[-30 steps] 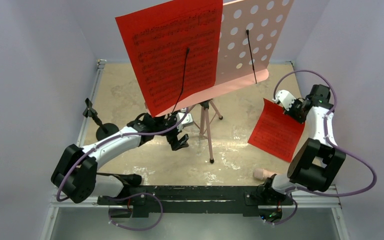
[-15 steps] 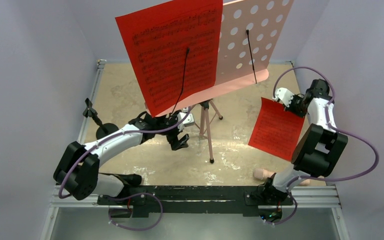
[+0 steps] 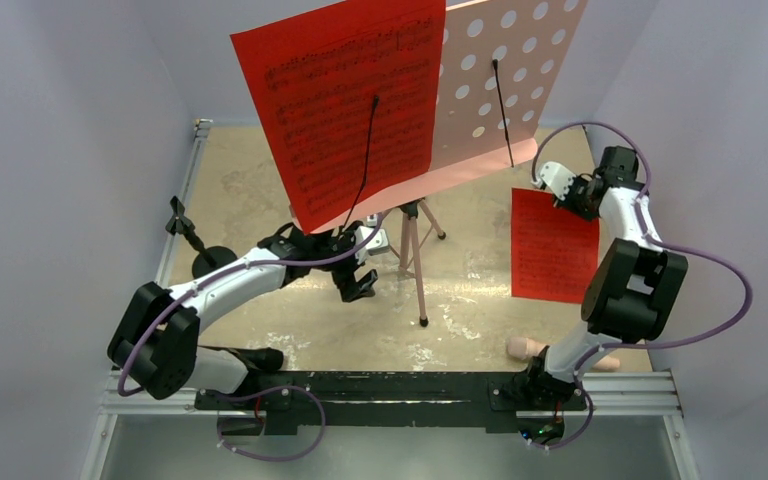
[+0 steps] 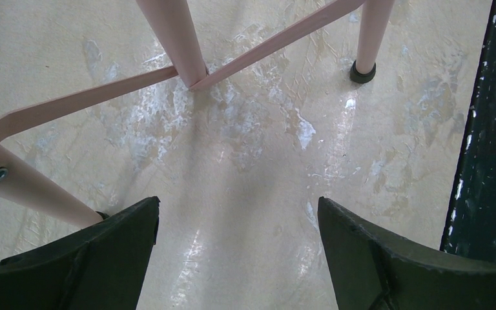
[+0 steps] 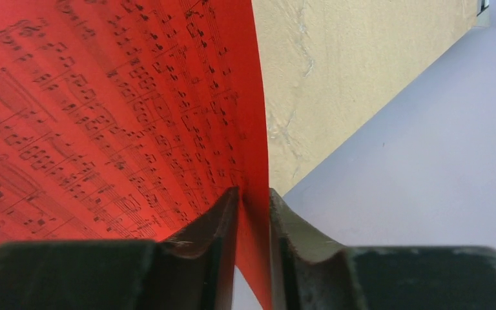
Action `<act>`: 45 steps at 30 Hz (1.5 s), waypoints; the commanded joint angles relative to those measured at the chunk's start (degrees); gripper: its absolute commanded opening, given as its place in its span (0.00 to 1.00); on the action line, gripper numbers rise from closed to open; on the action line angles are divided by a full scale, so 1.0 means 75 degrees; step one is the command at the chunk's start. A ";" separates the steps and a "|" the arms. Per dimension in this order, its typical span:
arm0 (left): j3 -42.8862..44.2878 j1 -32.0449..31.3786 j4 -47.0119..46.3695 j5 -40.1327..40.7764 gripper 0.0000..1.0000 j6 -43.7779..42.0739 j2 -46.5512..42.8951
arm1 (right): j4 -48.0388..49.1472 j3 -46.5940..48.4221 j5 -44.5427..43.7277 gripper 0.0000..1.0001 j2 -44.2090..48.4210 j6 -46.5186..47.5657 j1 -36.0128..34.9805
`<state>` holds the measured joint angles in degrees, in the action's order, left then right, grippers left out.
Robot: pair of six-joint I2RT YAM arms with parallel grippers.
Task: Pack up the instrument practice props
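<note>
The pink music stand [image 3: 505, 70] stands at the table's middle back on thin tripod legs [image 3: 418, 262]. A red printed sheet [image 3: 345, 105] rests on its perforated desk under a black wire. My right gripper [image 3: 572, 193] is opening at the top edge of a second red sheet [image 3: 552, 247], which hangs in the air at the right; the wrist view shows the sheet [image 5: 103, 110] between the fingers. My left gripper [image 3: 357, 284] is open and empty, low beside the legs [image 4: 174, 39]. A black round-base peg stand [image 3: 205, 255] sits at the left. A peach tube [image 3: 525, 348] lies behind the right arm's base.
Lilac walls close in the table on the left, back and right. A black rail [image 3: 390, 388] runs along the near edge, and it shows in the left wrist view [image 4: 487, 161]. A black cylinder [image 3: 260, 358] lies by the left arm's base.
My right gripper has moved toward the back with the red sheet, which has swung from tilted to hanging straight. The left arm has hardly moved.
</note>
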<state>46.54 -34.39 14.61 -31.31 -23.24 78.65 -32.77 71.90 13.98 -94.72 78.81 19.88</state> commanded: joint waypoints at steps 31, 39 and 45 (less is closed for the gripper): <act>0.0946 0.1984 0.5246 -0.0893 0.95 -0.3221 -0.4761 | -0.0697 0.0583 0.2221 0.99 0.4754 -0.6772 0.0176; 0.1632 0.1984 0.7375 -0.0928 0.93 -0.3375 -0.5765 | -0.2101 0.1545 0.1578 0.99 0.5294 -0.6877 0.0182; 0.3121 0.1973 0.7266 -0.1379 0.90 -0.2496 -0.6255 | -0.3646 0.2526 0.1844 0.98 0.5873 -0.6905 0.0197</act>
<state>60.03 -19.64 68.93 -37.41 -46.81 32.64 -50.37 83.53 26.06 -54.26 28.47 21.08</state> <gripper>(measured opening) 0.908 0.986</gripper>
